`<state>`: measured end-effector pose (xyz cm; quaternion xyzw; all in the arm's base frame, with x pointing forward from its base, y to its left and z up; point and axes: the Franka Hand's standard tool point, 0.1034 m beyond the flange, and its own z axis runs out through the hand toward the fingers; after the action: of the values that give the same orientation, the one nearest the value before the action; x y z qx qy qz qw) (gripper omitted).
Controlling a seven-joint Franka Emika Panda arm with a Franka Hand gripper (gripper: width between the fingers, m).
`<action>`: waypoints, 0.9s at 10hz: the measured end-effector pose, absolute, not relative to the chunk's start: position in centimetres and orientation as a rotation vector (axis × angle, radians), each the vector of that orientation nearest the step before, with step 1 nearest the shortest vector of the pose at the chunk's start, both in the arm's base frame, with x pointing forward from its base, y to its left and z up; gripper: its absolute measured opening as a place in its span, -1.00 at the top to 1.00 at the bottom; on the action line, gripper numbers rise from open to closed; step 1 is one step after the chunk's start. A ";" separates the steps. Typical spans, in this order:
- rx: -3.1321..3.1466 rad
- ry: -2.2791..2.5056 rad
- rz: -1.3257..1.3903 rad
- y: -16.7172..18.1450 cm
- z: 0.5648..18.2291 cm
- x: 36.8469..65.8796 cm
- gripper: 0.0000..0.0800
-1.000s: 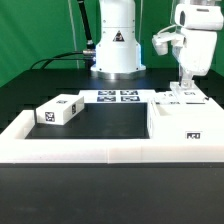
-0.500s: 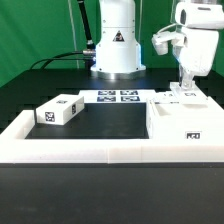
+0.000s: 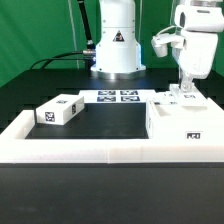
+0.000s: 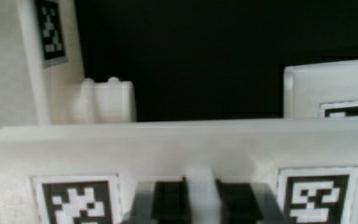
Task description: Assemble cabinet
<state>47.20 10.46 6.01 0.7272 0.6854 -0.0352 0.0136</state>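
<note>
Exterior view is showing one boxy cabinet body (image 3: 182,122) sitting at its right, one loose block (image 3: 58,111) lying at its left, and one marker board (image 3: 118,97) behind. The gripper (image 3: 185,90) is reaching down at the body's far side. Only the wrist view is showing two tags on the nearest panel (image 4: 176,150). Clenched or released, I cannot tell.

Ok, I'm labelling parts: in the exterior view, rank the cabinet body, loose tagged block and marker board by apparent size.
1. cabinet body
2. loose block
3. marker board, flat and farther back; unsure against the block
</note>
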 end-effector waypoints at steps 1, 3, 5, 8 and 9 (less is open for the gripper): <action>2.240 2.163 -0.108 10.4 6.0 47.6 0.83; 2.216 2.181 -0.087 10.6 6.0 50.2 0.83; 2.217 2.176 -0.073 11.0 6.0 51.6 0.83; 2.221 2.169 -0.068 10.9 6.0 52.3 0.82; 2.221 2.169 -0.068 10.9 6.0 52.3 0.82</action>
<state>52.26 10.93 5.99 0.7151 0.6984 -0.0220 0.0182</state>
